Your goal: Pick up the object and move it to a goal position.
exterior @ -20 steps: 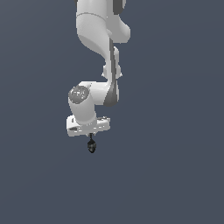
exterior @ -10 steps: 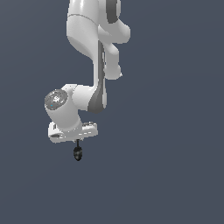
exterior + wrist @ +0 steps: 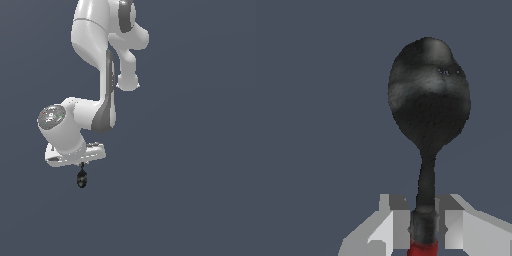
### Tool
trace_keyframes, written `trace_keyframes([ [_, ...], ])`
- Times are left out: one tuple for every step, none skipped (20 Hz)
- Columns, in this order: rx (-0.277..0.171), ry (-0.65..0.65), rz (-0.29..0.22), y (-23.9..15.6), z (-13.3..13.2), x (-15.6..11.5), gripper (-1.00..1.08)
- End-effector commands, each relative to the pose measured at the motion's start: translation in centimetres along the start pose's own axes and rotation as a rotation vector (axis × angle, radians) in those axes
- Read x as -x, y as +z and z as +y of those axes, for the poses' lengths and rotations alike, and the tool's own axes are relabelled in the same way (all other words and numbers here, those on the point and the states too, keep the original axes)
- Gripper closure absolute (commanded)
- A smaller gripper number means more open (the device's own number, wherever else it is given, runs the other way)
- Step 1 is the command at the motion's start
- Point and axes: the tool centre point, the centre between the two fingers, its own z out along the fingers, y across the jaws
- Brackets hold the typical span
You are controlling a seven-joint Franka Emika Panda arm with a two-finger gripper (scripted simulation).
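The object (image 3: 81, 178) is a tiny black item with a rounded bulb, hanging below the white arm in the exterior view. My gripper (image 3: 82, 167) is shut on its stem and holds it in mid-air. In the wrist view the object (image 3: 428, 105) shows large: a black rounded bulb, a thin dark stem running down between my two grey fingers (image 3: 392, 227), and a small red tip at the frame's edge. My gripper (image 3: 424, 227) pinches the stem just above the red tip.
The white arm (image 3: 95, 65) reaches down from the top of the exterior view. Everything around it is a plain dark blue-grey background with no visible table or other objects.
The gripper with the object in it has moved steadily toward the exterior view's left and slightly down. The grip on the stem is unchanged.
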Motion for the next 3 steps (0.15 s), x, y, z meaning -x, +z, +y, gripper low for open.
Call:
trace_keyframes([
  [0.0, -0.001, 0.0, -0.09, 0.23, -0.16, 1.08],
  [0.0, -0.001, 0.0, -0.1, 0.26, -0.18, 1.08],
  [0.0, -0.001, 0.0, -0.1, 0.28, -0.19, 1.08],
])
